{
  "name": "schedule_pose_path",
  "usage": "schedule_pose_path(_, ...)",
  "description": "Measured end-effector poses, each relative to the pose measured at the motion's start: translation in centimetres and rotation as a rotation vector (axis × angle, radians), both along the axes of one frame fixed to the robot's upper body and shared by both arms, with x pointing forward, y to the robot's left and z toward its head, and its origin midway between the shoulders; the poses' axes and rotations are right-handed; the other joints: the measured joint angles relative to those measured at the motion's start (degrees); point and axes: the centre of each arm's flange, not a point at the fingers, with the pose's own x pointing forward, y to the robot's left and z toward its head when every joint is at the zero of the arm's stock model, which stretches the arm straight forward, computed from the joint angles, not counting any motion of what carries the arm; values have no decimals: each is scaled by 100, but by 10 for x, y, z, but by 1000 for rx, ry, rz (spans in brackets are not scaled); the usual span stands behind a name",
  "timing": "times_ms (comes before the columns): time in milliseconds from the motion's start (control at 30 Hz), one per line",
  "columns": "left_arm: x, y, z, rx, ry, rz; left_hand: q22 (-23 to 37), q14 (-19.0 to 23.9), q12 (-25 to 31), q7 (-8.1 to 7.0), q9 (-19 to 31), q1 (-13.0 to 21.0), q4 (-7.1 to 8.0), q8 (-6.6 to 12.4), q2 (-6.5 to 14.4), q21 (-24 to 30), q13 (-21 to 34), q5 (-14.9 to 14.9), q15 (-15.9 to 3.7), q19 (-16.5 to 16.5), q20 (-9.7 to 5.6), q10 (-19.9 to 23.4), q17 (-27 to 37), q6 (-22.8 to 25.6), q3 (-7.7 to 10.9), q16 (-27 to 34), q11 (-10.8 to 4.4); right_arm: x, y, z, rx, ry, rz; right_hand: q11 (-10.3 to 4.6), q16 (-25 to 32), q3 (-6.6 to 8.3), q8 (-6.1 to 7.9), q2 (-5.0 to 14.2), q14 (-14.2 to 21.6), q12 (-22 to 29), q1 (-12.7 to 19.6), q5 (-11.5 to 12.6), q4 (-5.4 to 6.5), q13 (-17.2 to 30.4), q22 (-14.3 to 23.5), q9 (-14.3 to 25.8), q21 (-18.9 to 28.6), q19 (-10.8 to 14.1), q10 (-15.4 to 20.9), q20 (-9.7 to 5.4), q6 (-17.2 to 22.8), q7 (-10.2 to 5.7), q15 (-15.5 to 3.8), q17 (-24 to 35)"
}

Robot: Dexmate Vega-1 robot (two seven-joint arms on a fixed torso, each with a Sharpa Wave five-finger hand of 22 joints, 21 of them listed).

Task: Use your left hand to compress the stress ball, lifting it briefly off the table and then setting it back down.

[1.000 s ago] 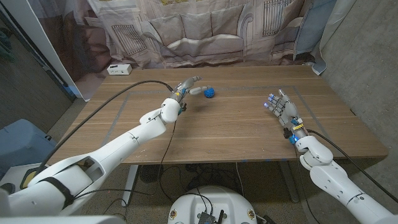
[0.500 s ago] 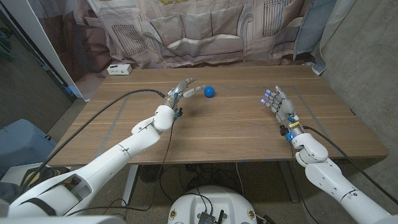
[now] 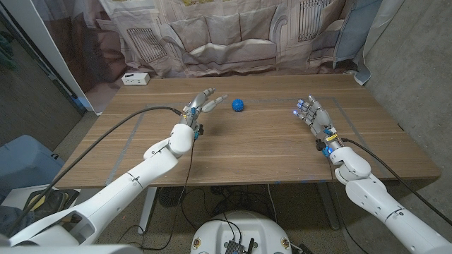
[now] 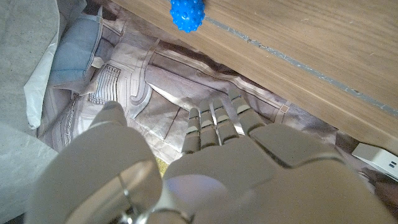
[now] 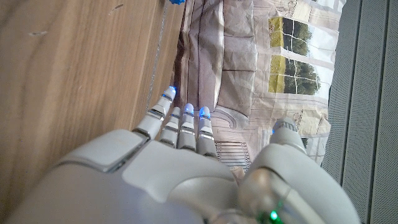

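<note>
We are holding our left hand (image 3: pixel 200 106) released, fingers spread, just beside the small blue spiky rubber stress ball (image 3: pixel 238 105) sitting on the wooden counter (image 3: pixel 268 141) at the hand's three o'clock, not touching; our right hand (image 3: pixel 313 116), also released, is waiting well apart.

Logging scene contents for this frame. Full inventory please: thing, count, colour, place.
stress ball: one, blue and spiky, on the table at the far middle, just beyond the left hand's fingertips, untouched.
white box: one, white, at the table's far left corner.
table: one, brown wood, faint tape lines on its top.
backdrop cloth: one, beige-grey with a printed sofa, hanging behind the table.
cables: several, black, running along both arms and under the table.
left hand: one, grey-white, fingers apart and pointing toward the ball, holding nothing.
right hand: one, grey-white with blue-lit fingertips, over the table's right side, fingers apart, holding nothing.
</note>
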Motion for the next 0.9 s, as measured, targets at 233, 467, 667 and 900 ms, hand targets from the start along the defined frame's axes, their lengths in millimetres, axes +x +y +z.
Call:
schedule_pose_path(233, -1, 8, -5, -53, 4, -99, -15, 90, 40, 3, 0, -98, 40, 5, -53, 0, -52, 0, 13, 88, -30, 98, -28, 4, -41, 40, 46, 1, 3, 3, -9, -2, 4, 0, 0, 0, 0, 0, 0, 0, 0, 0, 0, 0, 0, 0, 0, 0, 0, 0, 0, 0, 0, 0)
schedule_pose_path(467, -2, 19, -11, -113, 18, -209, -15, 142, 61, 31, -26, -166, 56, 45, -45, 0, -84, 0, 21, 160, -14, 142, -28, 98, -57, 61, 81, 3, 6, 4, -18, -2, 3, 0, 0, 0, 0, 0, 0, 0, 0, 0, 0, 0, 0, 0, 0, 0, 0, 0, 0, 0, 0, 0)
schedule_pose_path(667, -5, 28, -17, -153, 28, -276, -15, 170, 61, 31, -27, -166, 71, 45, -45, 0, -105, 0, 50, 181, 6, 142, -27, 97, -71, 61, 81, 3, 7, 3, -24, -2, 1, 0, 0, 0, 0, 25, 0, 0, -25, 0, 0, 0, 0, 1, 0, 1, -1, 1, 0, 0, 0, 0)
schedule_pose_path(900, -12, 35, -25, -189, 38, -330, -14, 170, 61, 62, -26, -219, 94, 44, -67, 0, -132, 0, 50, 180, 7, 142, -27, 128, -94, 61, 80, 2, 11, 2, -30, -8, 6, 0, 0, -24, 0, 23, 0, 0, -23, 0, 24, 0, 0, 1, 0, 1, -1, 1, 0, 0, 0, 0)
